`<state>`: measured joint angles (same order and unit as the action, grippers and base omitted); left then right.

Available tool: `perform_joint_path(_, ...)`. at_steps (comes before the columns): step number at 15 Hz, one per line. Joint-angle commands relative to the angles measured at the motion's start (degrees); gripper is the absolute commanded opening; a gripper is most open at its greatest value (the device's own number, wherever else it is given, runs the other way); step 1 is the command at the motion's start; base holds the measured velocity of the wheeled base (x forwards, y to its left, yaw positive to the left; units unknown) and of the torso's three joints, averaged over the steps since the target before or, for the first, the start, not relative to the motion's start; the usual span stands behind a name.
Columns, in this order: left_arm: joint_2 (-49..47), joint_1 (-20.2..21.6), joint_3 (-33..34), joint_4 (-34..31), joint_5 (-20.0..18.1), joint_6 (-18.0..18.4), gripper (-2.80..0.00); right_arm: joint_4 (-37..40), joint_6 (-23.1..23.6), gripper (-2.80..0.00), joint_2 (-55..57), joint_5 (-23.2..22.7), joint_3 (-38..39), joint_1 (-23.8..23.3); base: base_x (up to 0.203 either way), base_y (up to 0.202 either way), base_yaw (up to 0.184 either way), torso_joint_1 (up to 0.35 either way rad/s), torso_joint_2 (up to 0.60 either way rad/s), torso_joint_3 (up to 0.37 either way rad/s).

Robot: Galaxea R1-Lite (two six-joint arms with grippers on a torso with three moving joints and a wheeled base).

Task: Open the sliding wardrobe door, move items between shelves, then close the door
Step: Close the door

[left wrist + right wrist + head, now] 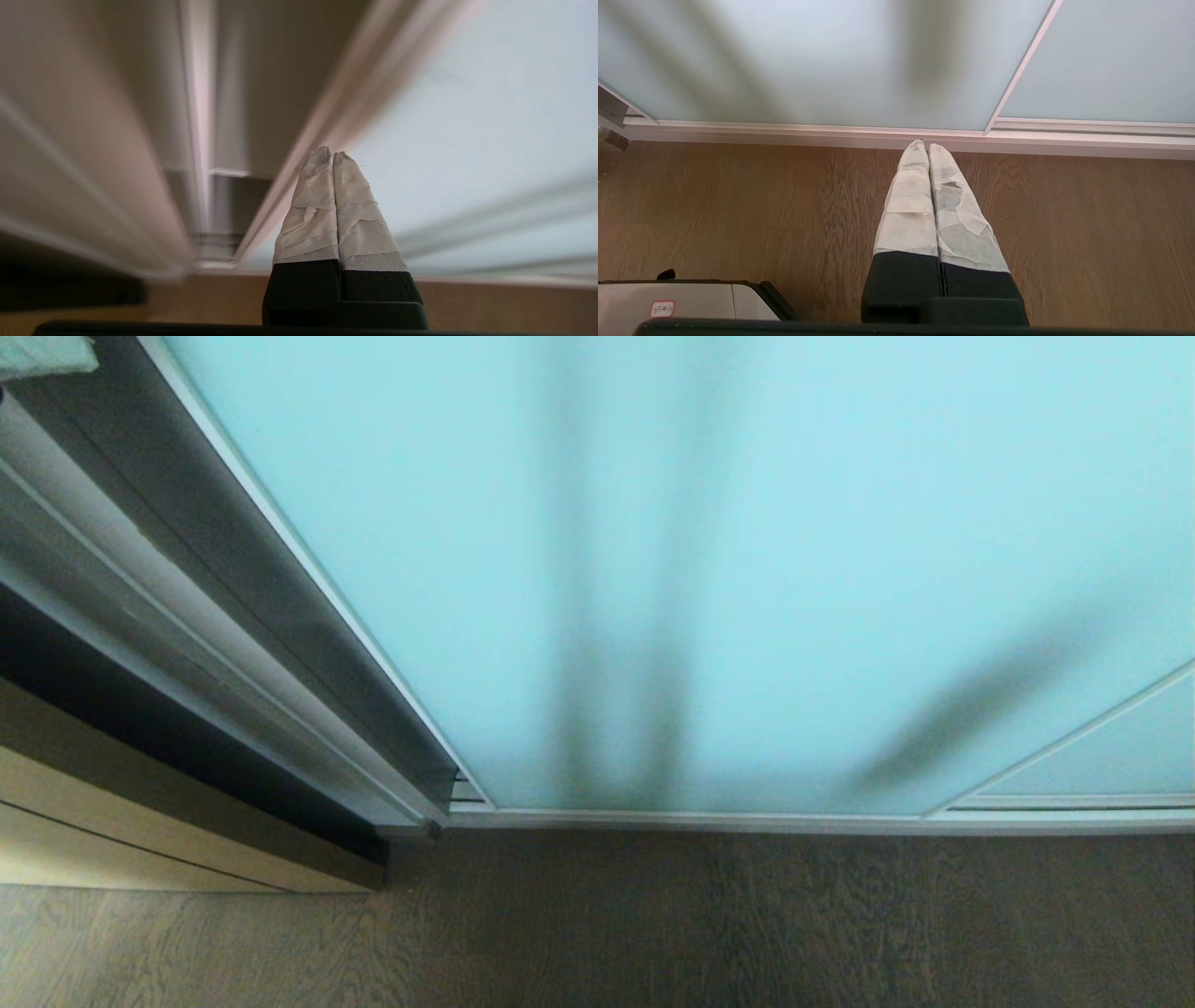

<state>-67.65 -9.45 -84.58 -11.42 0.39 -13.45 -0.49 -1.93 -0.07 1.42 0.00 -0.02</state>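
The left gripper [331, 156] has its taped fingers [308, 224] pressed together, holding nothing, with the tips pointing at the left edge of the door [467, 116], near its silver frame. The right gripper [928, 147], likewise pressed together and empty, hangs over the wood floor [738, 210], tips toward the bottom rail. Beyond, the door [747, 523] stands as frosted pale aqua glass in a slim silver frame, spanning most of the head view.
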Motion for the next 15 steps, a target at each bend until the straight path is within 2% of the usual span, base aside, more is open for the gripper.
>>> perform_joint_path(1, 2.64, -0.04, -1.62, -0.93, -4.37, -0.32, -2.80, -0.04, -0.01, -2.80, 0.07, 0.05, 0.05, 0.02, 0.000, 0.000, 0.000, 0.000, 0.00, 0.000)
perform_joint_path(5, 5.75, -0.04, -1.39, -3.88, -16.43, -0.43, -2.80, -0.04, -0.01, -2.80, -0.01, -0.01, 0.06, -0.06, 0.000, 0.000, 0.000, 0.000, 0.00, 0.000)
perform_joint_path(9, 0.15, -0.04, -2.04, -3.79, -18.82, -2.33, -2.80, -0.04, -0.01, -2.80, -0.01, -0.01, 0.06, -0.06, 0.000, 0.000, 0.000, 0.000, 0.00, 0.000)
perform_joint_path(15, -5.57, 0.04, -4.27, -3.34, -17.96, -3.78, -2.80, -0.04, -0.01, -2.80, -0.01, -0.01, 0.00, -0.06, 0.000, 0.000, 0.000, 0.000, 0.00, 0.000)
